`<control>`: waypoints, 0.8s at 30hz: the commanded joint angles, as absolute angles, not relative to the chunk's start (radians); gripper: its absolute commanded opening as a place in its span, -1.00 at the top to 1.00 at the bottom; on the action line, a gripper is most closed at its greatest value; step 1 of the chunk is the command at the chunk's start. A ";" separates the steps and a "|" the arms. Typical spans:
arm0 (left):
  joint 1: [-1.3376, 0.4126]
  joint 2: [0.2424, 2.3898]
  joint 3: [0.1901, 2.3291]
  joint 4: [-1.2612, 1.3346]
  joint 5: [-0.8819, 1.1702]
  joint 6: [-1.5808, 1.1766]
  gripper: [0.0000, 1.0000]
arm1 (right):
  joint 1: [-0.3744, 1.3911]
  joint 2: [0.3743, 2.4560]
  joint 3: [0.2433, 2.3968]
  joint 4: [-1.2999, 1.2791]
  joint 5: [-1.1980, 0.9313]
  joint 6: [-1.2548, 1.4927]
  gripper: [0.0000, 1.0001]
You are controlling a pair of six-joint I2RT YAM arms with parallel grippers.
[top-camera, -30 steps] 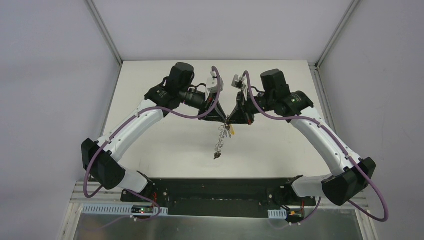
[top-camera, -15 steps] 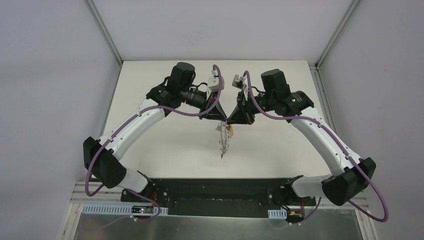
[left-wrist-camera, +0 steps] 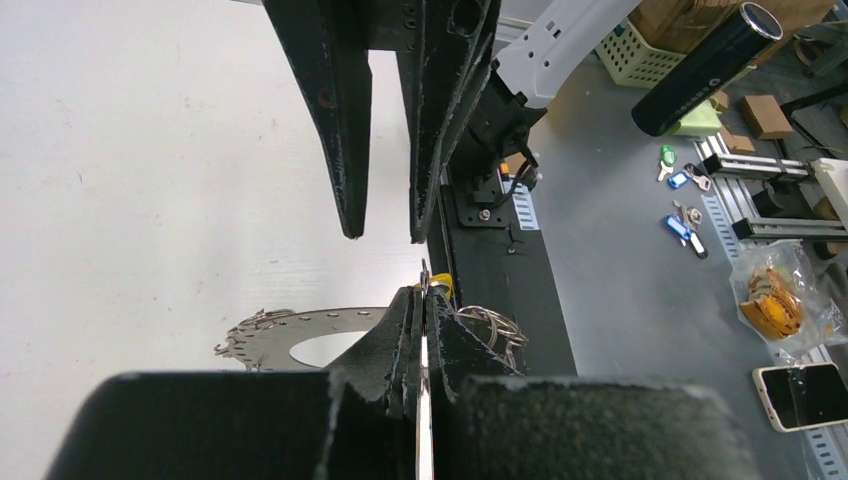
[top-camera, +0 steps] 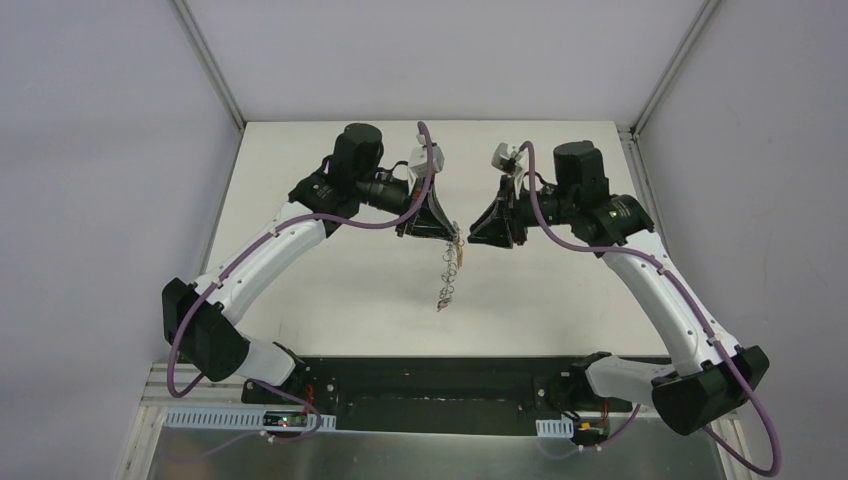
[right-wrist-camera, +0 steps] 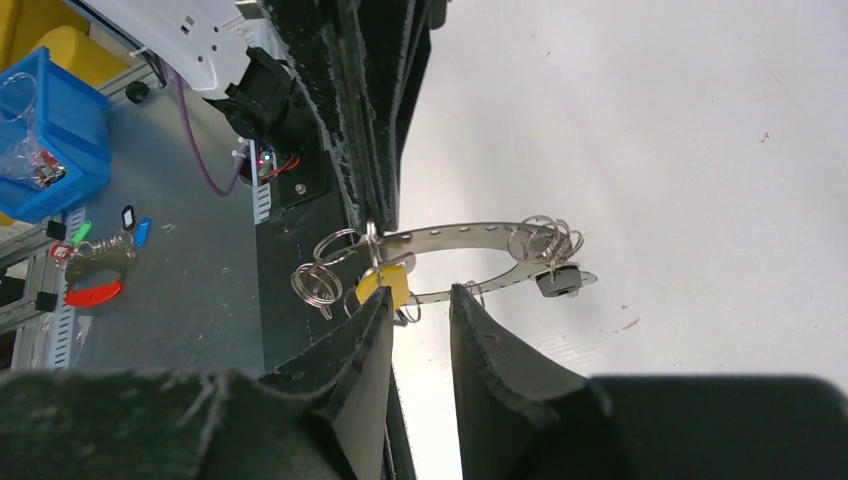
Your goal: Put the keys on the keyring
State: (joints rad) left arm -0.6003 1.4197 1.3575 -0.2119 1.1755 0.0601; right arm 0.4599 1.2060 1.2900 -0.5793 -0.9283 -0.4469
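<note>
Grey flat keyring (right-wrist-camera: 470, 235), wire loops (right-wrist-camera: 548, 236), yellow key (right-wrist-camera: 384, 285).

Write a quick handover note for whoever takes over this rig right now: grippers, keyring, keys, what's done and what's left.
Left gripper: shut on the rim of the keyring, holding it in the air above the table so that the ring hangs below it.
Right gripper: open, holding nothing, close beside the ring.
Keys: a yellow key and a black key hang from the wire loops on the ring.
Done: at least those two are on.
Left: more keys lie on the grey bench beside the table; find any remaining ones and thread them on.
</note>
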 commanded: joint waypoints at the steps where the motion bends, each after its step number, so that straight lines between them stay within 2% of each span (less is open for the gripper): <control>1: -0.595 1.377 1.347 -0.114 1.240 0.011 1.00 | 0.457 1.186 1.298 -0.523 -0.998 -0.423 0.41; 18: -0.595 1.384 1.345 -0.079 1.234 0.003 1.00 | 0.457 1.220 1.260 -0.451 -1.087 -0.350 0.44; 22: -0.595 1.381 1.341 -0.074 1.236 -0.028 1.00 | 0.456 1.228 1.261 -0.435 -1.094 -0.336 0.57; 24: -0.595 1.381 1.340 -0.073 1.236 -0.026 1.00 | 0.457 1.231 1.261 -0.430 -1.098 -0.329 0.70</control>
